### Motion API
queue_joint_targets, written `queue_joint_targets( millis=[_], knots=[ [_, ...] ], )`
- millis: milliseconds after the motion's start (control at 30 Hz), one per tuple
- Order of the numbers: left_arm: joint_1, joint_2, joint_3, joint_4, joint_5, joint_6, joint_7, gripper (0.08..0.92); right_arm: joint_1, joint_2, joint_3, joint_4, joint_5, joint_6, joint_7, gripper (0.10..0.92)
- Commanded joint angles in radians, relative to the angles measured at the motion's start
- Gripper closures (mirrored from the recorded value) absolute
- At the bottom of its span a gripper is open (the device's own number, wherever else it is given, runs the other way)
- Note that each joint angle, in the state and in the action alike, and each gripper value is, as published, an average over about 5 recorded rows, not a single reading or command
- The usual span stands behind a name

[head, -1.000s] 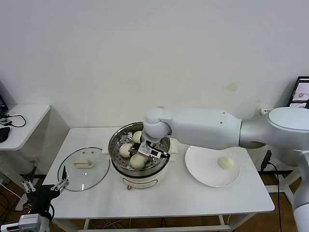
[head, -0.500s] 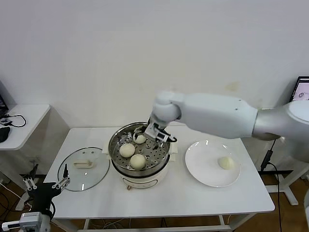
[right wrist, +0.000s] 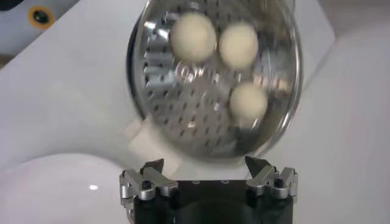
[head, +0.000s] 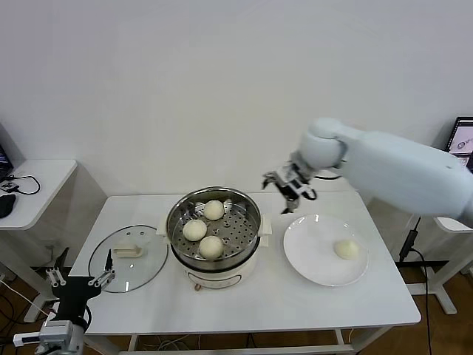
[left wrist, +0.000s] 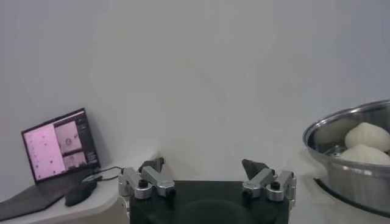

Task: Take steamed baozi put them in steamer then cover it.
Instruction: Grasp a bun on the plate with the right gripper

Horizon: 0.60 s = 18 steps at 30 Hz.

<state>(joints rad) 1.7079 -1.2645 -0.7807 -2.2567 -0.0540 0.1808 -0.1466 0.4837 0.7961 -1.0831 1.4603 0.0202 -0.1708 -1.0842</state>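
Note:
The steamer [head: 177, 235] stands mid-table, a shiny steel pot on a white base, and holds three baozi [head: 211, 246] on its perforated tray [right wrist: 201, 122]. A fourth baozi [head: 346, 249] lies on the white plate [head: 310, 262] to the right. The glass cover [head: 148, 268] with its cream handle lies flat on the table left of the steamer. My right gripper [head: 290, 189] is open and empty, in the air between steamer and plate; its wrist view shows the three buns [right wrist: 237, 45] below. My left gripper [head: 80, 280] is open and parked high, off the table's front left corner.
A white side table [head: 33, 192] with a mouse and cables stands at far left. A laptop [left wrist: 58, 146] shows in the left wrist view. A monitor edge [head: 462, 144] is at far right. The table's front strip [head: 259, 303] is bare.
My right gripper has let go of a baozi in the steamer, risen out of the pot and swung right toward the plate. The steamer now holds three buns in full view.

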Motion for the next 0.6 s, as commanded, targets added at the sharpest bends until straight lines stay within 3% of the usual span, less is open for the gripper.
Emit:
queue_joint_targets(
  millis=[33,300,600],
  knots=[
    [-0.002,0.009,0.023,0.003,0.003,0.002,0.001,0.177,-0.254,-0.277,0.213,-0.021,-0.143,-0.075,-0.033,0.203],
    [0.005,0.011,0.025,0.011,0.008,0.001,0.002,0.177,-0.556,-0.277,0.469,-0.139,-0.286,-0.046,-0.046,0.203],
    [0.008,0.004,0.027,0.018,0.015,0.000,0.002,0.177,-0.701,-0.227,0.598,-0.213,-0.332,-0.037,-0.032,0.203]
  ],
)
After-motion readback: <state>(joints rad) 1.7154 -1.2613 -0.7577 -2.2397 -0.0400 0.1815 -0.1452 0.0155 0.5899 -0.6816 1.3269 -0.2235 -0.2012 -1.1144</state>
